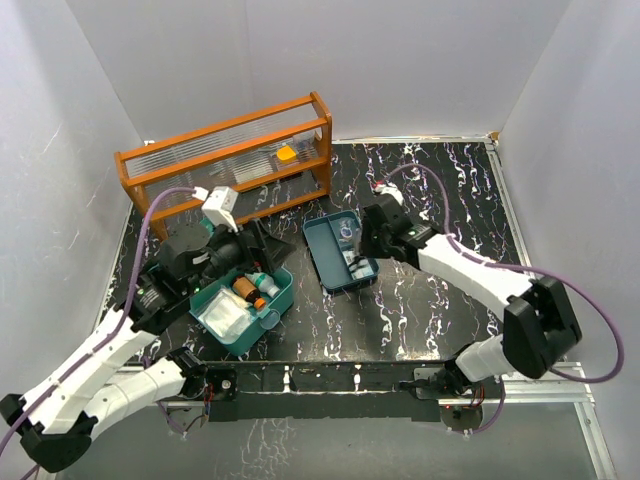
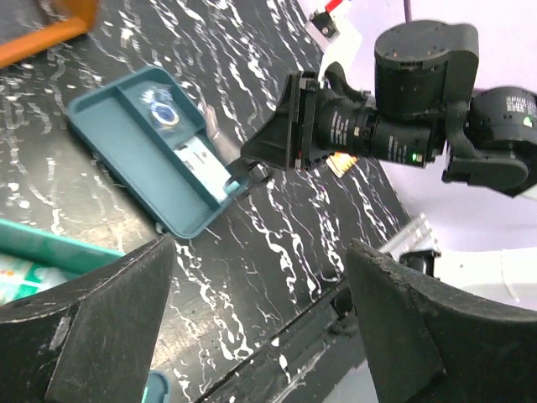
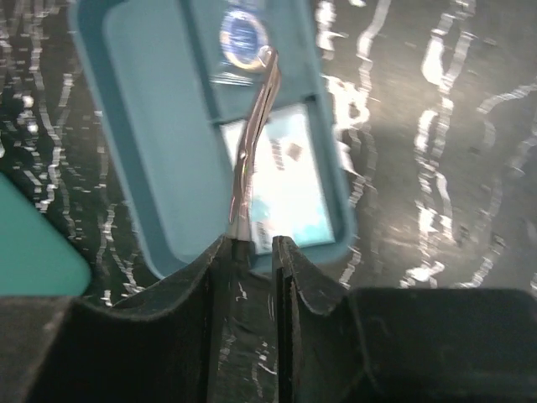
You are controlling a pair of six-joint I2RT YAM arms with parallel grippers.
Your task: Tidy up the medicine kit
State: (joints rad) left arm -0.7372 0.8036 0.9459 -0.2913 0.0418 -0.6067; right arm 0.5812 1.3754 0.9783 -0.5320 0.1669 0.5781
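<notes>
The kit's box (image 1: 284, 291) sits open at the near left of the table (image 1: 440, 200), and its tray (image 1: 322, 250) lies apart from it, just to the right, near the middle. The box already holds several things: a white pouch (image 1: 222, 315), a brown bottle (image 1: 247, 288) and at least 1 more small bottle beside it. The tray's right side carries a round blue item (image 3: 242, 35) at the far end and a white-and-teal packet (image 3: 281, 172) nearer; its long left section is bare. The right gripper (image 3: 252, 243) is clenched on a thin, curved metal tool (image 3: 250, 151), probably tweezers or forceps, which points out over the tray with its tip by the round item. Whether the tool touches the tray cannot be told. The left gripper (image 2: 260, 248) hangs over the far edge of the box with its 2 fingers spread wide and nothing between them. Behind, at the far left, stands a wooden rack (image 1: 225, 165) with an orange item (image 1: 287, 153) inside. By my reading the job is well past halfway: the box is stocked and the tray is partly filled. What looks left is setting the tool down in the tray, seating the tray in the box and closing it up.
</notes>
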